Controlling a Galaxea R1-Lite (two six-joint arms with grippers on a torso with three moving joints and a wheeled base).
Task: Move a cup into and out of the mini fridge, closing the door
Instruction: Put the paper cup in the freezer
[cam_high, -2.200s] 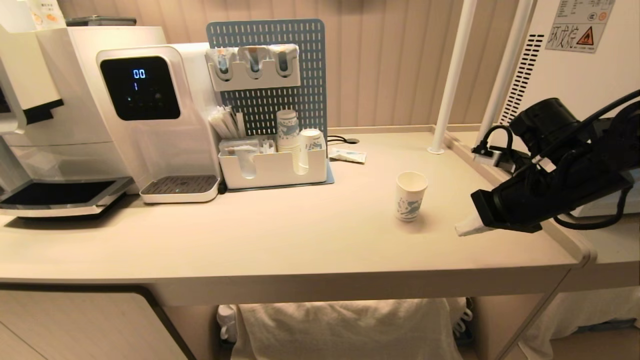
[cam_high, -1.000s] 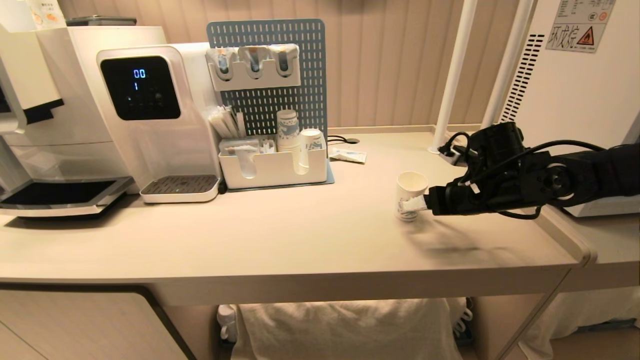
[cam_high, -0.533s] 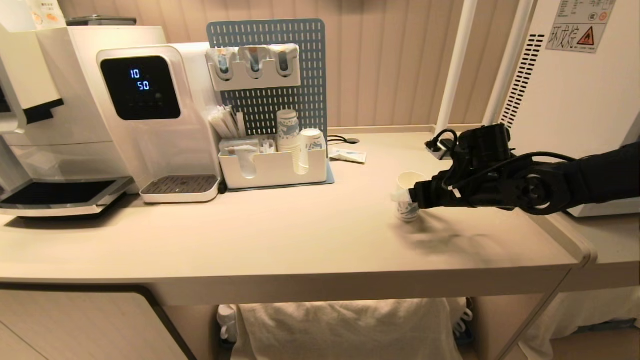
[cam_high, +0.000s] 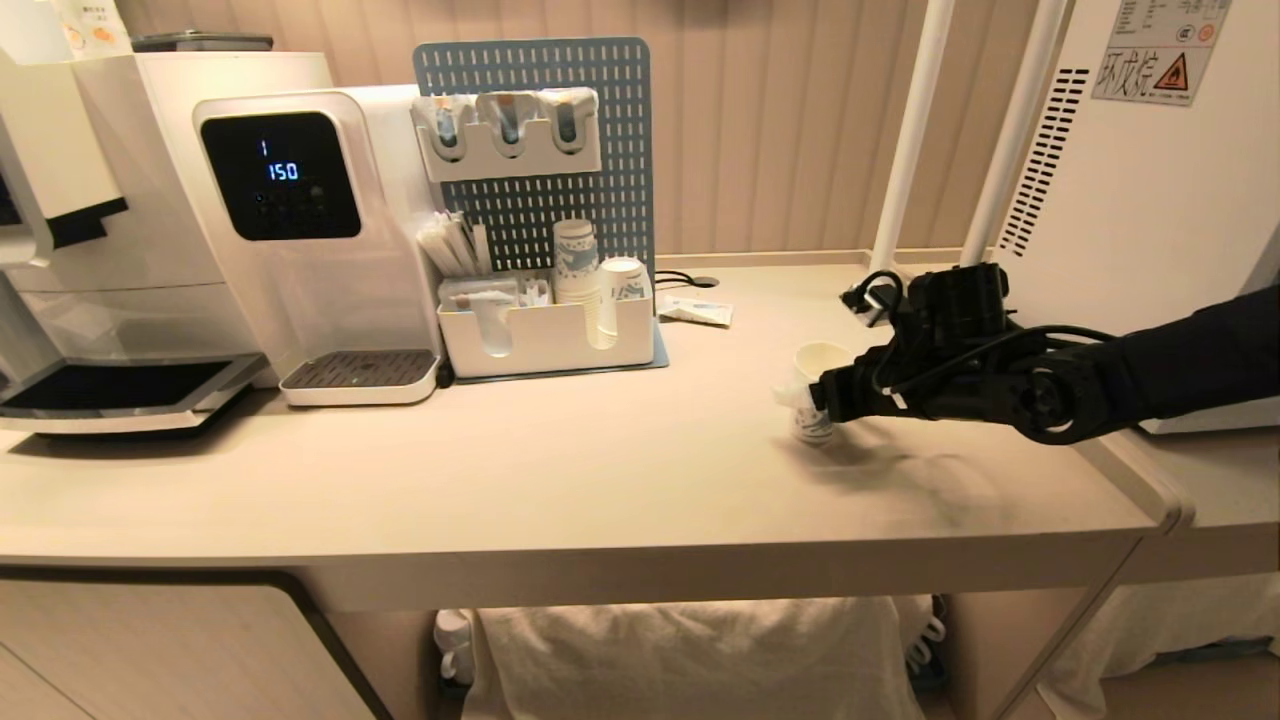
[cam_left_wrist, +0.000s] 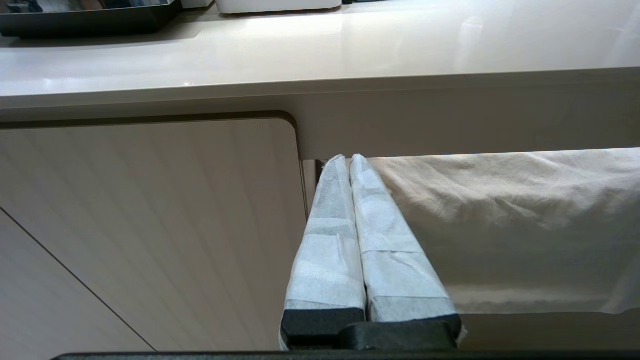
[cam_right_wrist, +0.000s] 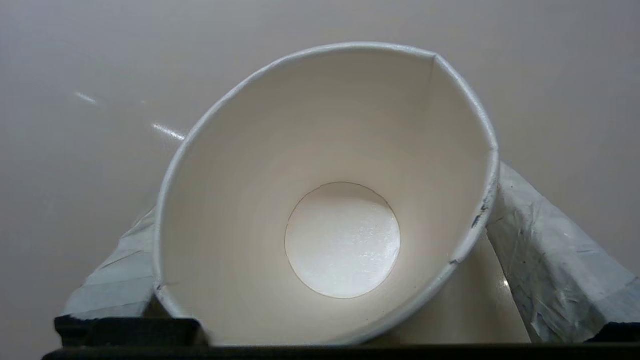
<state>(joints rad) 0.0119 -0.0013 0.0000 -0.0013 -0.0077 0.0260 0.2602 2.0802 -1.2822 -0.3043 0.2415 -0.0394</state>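
Because the paper cup (cam_high: 817, 392) is light, empty and tapered, the likeliest failure from here is a bad squeeze: if the two fingers close unevenly, one pad reaches the wall first and could push the cup sideways across the counter (cam_high: 560, 470) or tip it over. Closing too hard could crumple the thin rim, which in the right wrist view already looks slightly dented on one side. A grip taken too near the rim might also let the cup slide out when lifted.

As it stands, the right gripper (cam_high: 800, 398) reaches in from the counter's right edge with its taped fingers (cam_right_wrist: 545, 260) spread wide on either side of the cup; I cannot tell whether either pad touches the wall, and nothing is squeezed yet. The cup stands upright on the counter, towards its right end and about midway between front and back edges. Below the counter's front edge, the left gripper (cam_left_wrist: 350, 165) hangs with its fingers pressed together, holding nothing.
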